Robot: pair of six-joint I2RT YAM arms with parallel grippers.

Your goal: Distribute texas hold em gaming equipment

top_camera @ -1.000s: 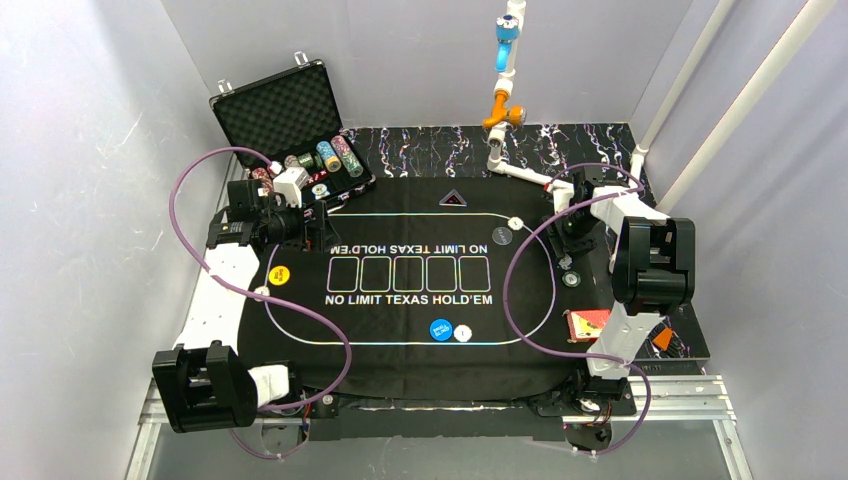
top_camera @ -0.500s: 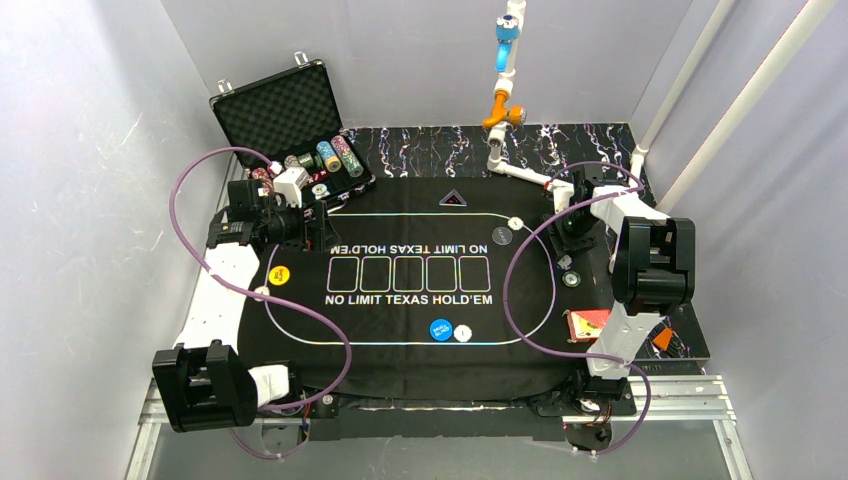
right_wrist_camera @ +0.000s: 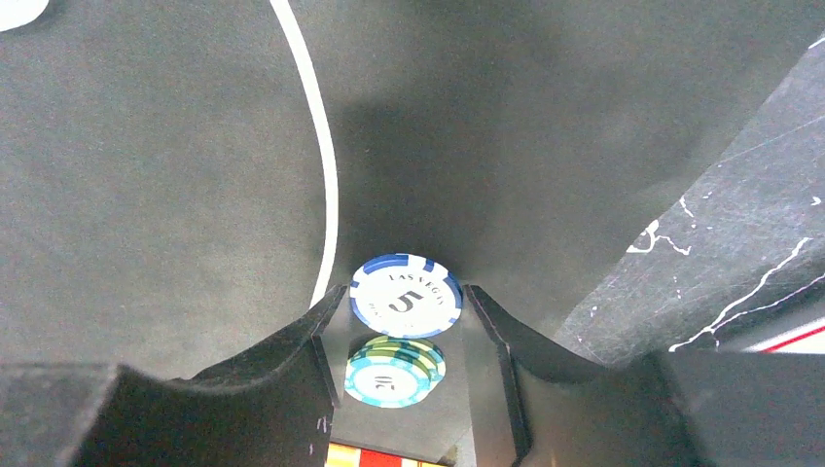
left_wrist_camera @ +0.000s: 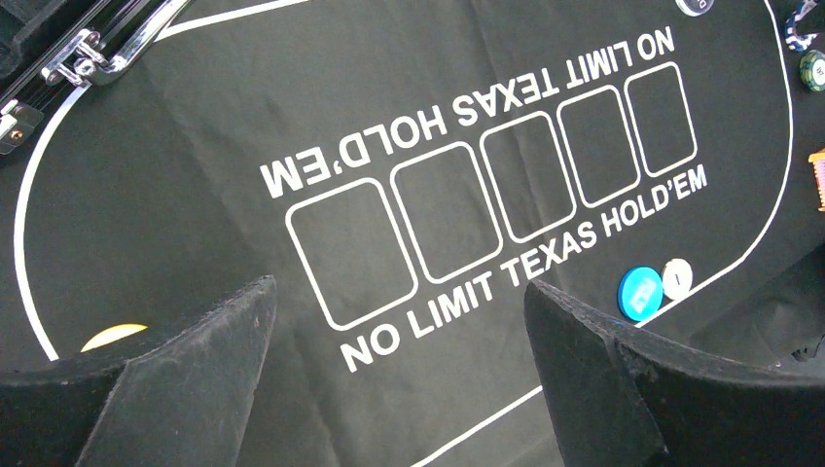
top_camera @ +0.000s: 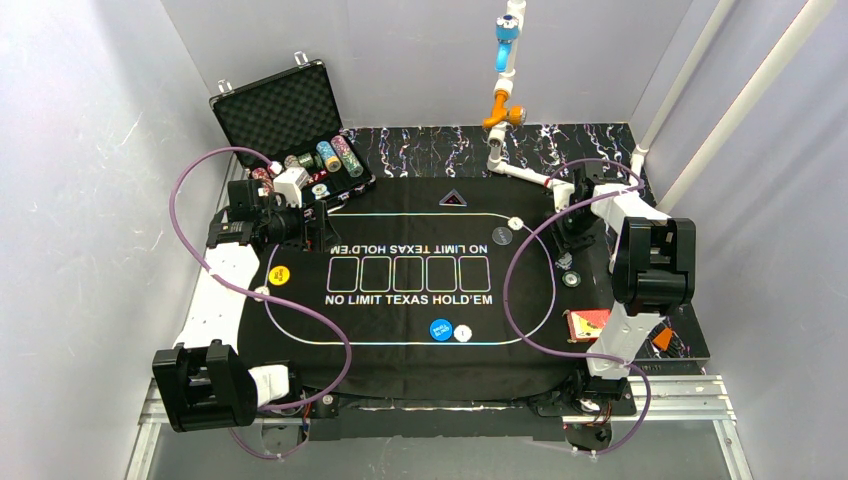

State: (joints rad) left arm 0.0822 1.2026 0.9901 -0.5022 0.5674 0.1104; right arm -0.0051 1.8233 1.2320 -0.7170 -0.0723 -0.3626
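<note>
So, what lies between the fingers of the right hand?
Two chips, seen in the right wrist view: a blue-and-white chip marked 5 at the tips of the right hand, and a green-and-teal chip deeper between its fingers.

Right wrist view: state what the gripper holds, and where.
Right gripper brackets the round blue-and-white poker chip marked 5 at opposite edges; clamped or not, cannot tell.
</note>
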